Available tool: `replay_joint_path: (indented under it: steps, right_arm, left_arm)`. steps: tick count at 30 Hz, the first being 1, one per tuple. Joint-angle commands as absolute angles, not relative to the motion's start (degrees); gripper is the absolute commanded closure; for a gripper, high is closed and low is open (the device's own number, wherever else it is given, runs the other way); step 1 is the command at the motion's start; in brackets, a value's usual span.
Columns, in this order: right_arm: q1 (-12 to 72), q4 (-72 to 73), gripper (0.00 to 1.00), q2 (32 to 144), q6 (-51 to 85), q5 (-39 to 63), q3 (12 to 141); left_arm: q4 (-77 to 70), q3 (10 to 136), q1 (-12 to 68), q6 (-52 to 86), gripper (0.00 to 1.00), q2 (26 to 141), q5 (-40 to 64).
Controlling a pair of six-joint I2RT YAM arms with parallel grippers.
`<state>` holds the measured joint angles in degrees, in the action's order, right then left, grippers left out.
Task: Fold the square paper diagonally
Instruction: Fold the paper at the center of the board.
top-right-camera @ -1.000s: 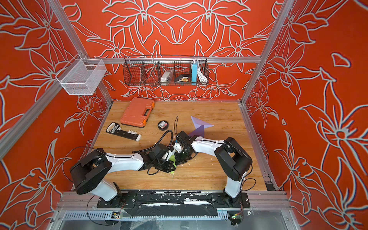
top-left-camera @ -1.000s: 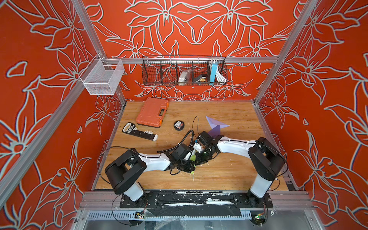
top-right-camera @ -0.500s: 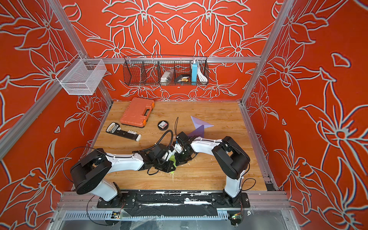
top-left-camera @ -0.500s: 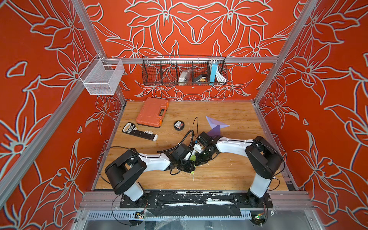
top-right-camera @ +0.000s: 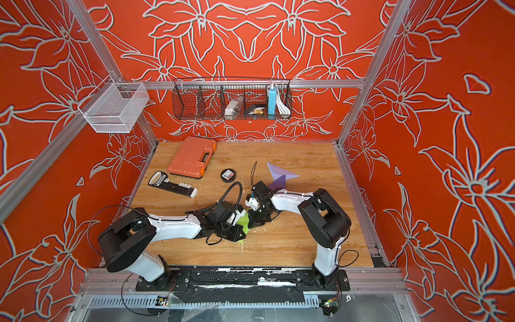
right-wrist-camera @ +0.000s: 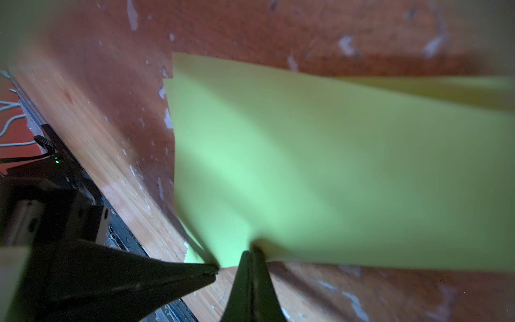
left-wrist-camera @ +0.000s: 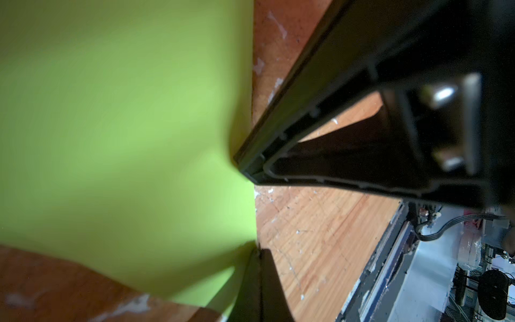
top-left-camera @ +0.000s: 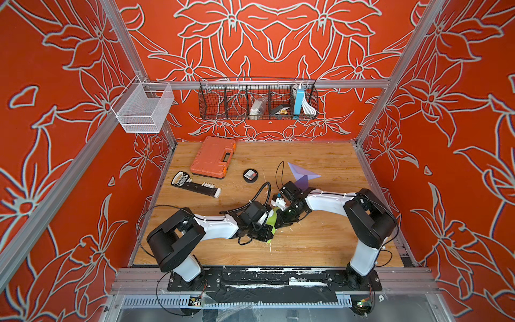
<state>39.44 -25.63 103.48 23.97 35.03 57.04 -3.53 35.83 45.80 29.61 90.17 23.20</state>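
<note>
Your left fingers [left-wrist-camera: 264, 292] and right fingers [right-wrist-camera: 250, 287] are clamped on the lime-green square paper [right-wrist-camera: 306, 167], seemingly mid-fold; next, crease the folded edge with your right fingers.

Orange-red walls [top-left-camera: 264, 41] patterned with pale flower outlines enclosed a scuffed wooden tabletop [top-left-camera: 320, 245], with aluminium rails [top-left-camera: 348, 83] carrying a black wire basket [top-left-camera: 211, 100] and a white mesh basket [top-left-camera: 139, 122].

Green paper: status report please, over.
Left hand and right hand both shut on green paper. Paper bowed between them. Purple paper farther back, not in the way.
</note>
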Motion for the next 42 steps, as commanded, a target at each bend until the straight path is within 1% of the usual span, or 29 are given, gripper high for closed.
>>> replay_joint_path:
  steps: [1, 8, 18, 33, 42]
  right_arm:
    - [37.5, -26.0, 1.00, 105.9, 24.4, 28.9, 56.9]
    - [35.3, -27.1, 1.00, 107.2, 23.6, 27.6, 58.5]
    - [33.2, -29.3, 1.00, 107.6, 23.9, 22.1, 60.2]
    - [30.1, -29.9, 1.00, 110.7, 23.0, 19.5, 63.1]
    - [28.8, -30.9, 1.00, 111.6, 23.2, 15.2, 64.7]
  left_arm:
    - [0.3, 34.0, 45.6, 28.8, 1.00, 91.0, 21.7]
    - [0.4, 32.9, 45.6, 29.1, 1.00, 89.8, 21.5]
    - [0.0, 32.6, 45.6, 29.4, 1.00, 90.2, 21.9]
    - [-0.3, 32.5, 45.6, 29.7, 1.00, 90.7, 22.3]
    - [-0.3, 32.2, 45.7, 30.2, 1.00, 90.1, 22.5]
